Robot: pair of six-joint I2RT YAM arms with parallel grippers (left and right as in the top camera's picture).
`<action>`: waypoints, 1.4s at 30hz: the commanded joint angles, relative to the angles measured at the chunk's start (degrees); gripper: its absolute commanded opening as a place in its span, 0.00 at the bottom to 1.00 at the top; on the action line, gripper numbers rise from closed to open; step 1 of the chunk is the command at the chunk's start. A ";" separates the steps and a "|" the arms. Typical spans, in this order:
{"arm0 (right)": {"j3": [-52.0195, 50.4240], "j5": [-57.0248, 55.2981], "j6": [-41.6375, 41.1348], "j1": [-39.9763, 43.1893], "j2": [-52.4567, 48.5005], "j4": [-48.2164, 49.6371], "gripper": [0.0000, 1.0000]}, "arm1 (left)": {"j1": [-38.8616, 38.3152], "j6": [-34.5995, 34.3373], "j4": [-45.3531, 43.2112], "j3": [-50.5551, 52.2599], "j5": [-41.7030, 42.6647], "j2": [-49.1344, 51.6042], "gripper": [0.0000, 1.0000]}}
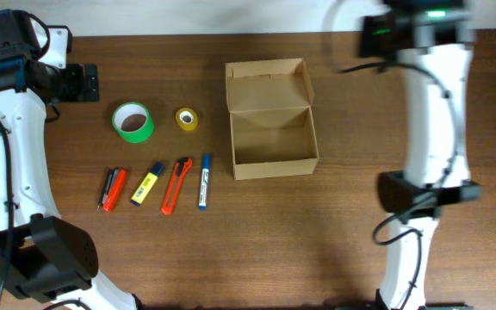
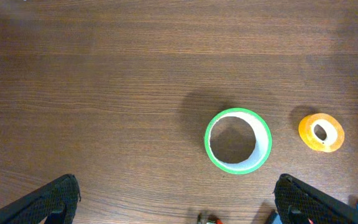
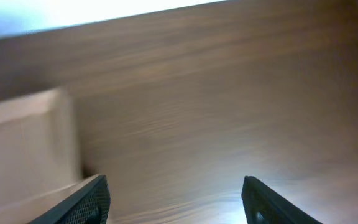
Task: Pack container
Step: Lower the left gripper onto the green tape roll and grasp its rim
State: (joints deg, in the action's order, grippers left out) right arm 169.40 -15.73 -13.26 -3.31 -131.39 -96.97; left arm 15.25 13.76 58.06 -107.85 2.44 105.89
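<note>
Left gripper (image 2: 179,208): fingers spread wide, empty, over bare table (image 2: 104,74) just short of the green tape roll (image 2: 238,140).
Right gripper (image 3: 176,202): likewise spread and empty; its view is blurred.
Container (image 1: 274,142): mid-table, flap lid (image 1: 267,86) folded back, nothing inside.
Around it: yellow tape roll (image 1: 187,119) to its left, green roll beyond; markers (image 1: 114,189) lie in a row nearer the robot.
Risk: an off-centre descent could put a finger on the green roll's rim and skid it away.
</note>
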 commanded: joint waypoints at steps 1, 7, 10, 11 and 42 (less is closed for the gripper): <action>0.68 4.42 2.86 8.48 2.80 -0.37 0.69 | 0.31 0.48 0.66 -0.68 0.83 0.11 0.99; -12.90 12.31 6.36 20.26 5.11 0.00 0.71 | 0.31 0.48 0.90 -0.68 0.83 0.11 0.99; -22.12 17.92 8.13 24.50 7.04 0.90 0.72 | 0.31 0.48 0.87 -0.68 0.85 0.11 0.99; -24.39 19.23 8.37 25.86 7.52 0.72 0.72 | 0.31 0.50 0.87 -0.68 0.85 0.11 0.99; -30.38 22.21 8.37 33.35 9.22 0.72 0.99 | -12.35 16.76 12.94 -0.68 -3.30 10.49 0.79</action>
State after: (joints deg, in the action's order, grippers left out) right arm 139.04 5.72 -5.32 30.24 -123.90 -96.23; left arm 4.29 31.68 70.32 -107.96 4.32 115.46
